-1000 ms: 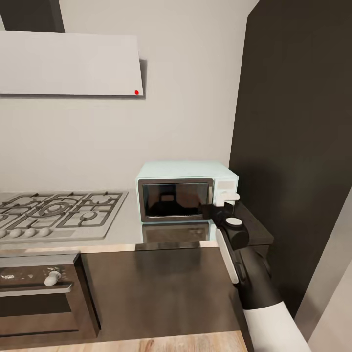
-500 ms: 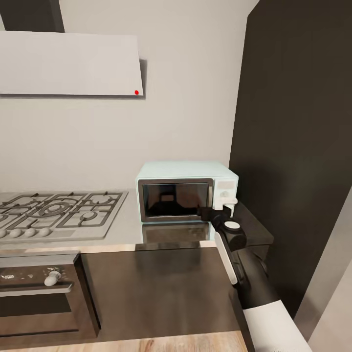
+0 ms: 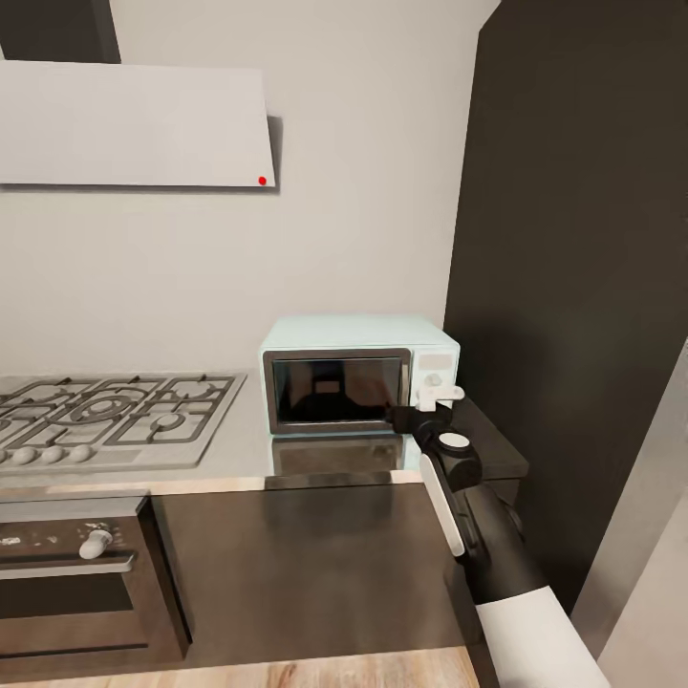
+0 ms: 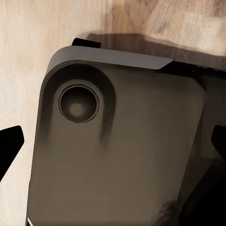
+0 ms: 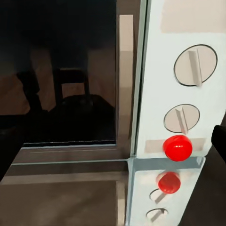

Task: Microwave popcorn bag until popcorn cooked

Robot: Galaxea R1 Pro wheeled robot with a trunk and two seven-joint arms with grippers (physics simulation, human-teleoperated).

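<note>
1. Mint-blue microwave stands on the grey metal countertop, door shut, dark glass facing the robot. It serves as the landmark for the entries below.
2. Gas hob lies on the same countertop, to the left of the microwave and apart from it; a white hood hangs on the wall above the hob.
3. Right gripper is at the microwave's front right corner, just before the white control panel. Whether its fingers are spread or closed cannot be told.
4. Right wrist view: the panel carries two round knobs, with a red button below them; the door's pale vertical handle sits just beside the panel. All are mirrored in the shiny countertop.
5. Left wrist view: dark fingertips stand wide apart, holding nothing, over a dark part of the robot and the wood floor.
6. Built-in oven sits in the cabinets below the hob, lower left of the microwave.
</note>
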